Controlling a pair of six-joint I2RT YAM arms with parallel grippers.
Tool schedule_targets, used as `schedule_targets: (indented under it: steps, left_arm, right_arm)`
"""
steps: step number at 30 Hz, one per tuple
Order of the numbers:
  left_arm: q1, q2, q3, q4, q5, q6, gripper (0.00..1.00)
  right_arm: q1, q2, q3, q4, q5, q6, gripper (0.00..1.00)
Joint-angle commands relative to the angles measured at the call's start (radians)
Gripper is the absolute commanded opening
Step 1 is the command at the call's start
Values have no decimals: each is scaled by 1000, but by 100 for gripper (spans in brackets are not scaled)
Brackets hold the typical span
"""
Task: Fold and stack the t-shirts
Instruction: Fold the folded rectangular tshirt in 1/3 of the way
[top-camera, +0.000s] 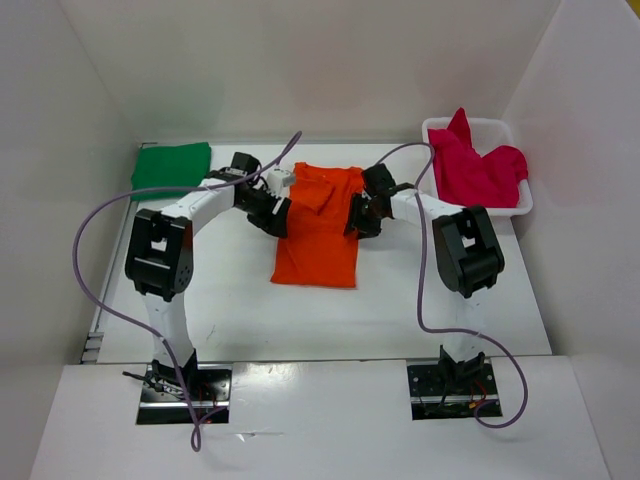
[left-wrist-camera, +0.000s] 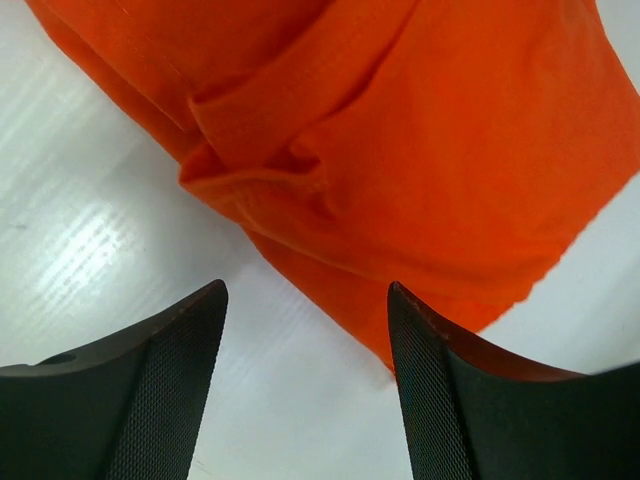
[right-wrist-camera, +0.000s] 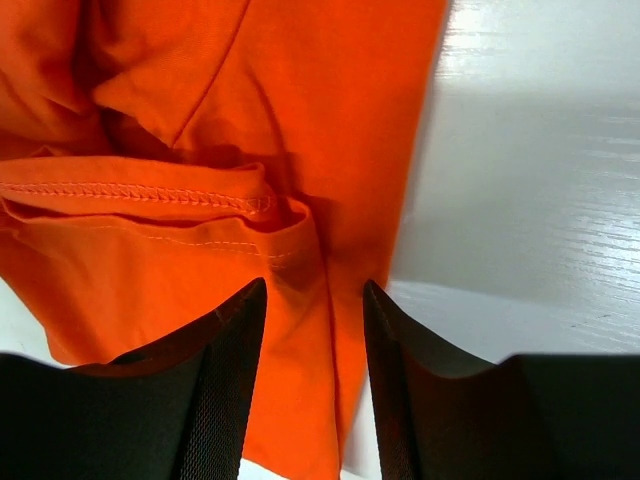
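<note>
1. The white mesh basket stands at the far right corner of the counter, close to the right wall.
2. In the basket lies the magenta t-shirt, crumpled and unfolded. One corner sticks up above the far rim and part of it drapes over the right rim.
3. The green t-shirt lies flat at the far left corner of the counter, well apart from the basket and outside any container.
4. The orange t-shirt lies in the middle of the counter, between the two arms, as a long narrow shape running from far to near. Its far part carries loose folds, and a stitched hem shows in the right wrist view.
5. The left tool is at the left edge of the orange t-shirt. Its jaws stand well apart with bare counter between them, and the cloth's edge lies just beyond the tips.
6. The right tool is at the shirt's right edge. Its jaws are apart over the orange cloth, with no fold pinched between them.
</note>
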Motion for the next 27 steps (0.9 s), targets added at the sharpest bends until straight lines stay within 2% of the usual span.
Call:
schedule_targets:
  steps: [1, 8, 11, 12, 17, 19, 20, 24, 27]
  left_arm:
    - [6, 51, 65, 38, 34, -37, 73]
    - [6, 111, 101, 68, 34, -57, 71]
    - [6, 129, 112, 68, 34, -57, 63]
    - [6, 138, 121, 68, 34, -57, 60]
    - [6, 147, 121, 107, 45, -85, 47]
    - [-3, 147, 141, 116, 54, -96, 41]
    - [-3, 147, 141, 116, 54, -96, 32]
    - [-23, 147, 141, 116, 54, -96, 10]
    - [-23, 95, 128, 125, 54, -96, 9]
  right_arm:
    - [6, 15, 63, 45, -11, -25, 49]
    - [37, 65, 115, 23, 32, -25, 48]
    - [37, 95, 144, 11, 32, -25, 47]
    - [37, 107, 155, 11, 32, -34, 44]
    - [37, 96, 164, 2, 63, -34, 8]
    - [37, 60, 144, 2, 63, -25, 7]
    - [37, 50, 144, 2, 63, -25, 7]
    - [37, -5, 124, -20, 86, -16, 0]
    - [37, -80, 86, -20, 121, -6, 0]
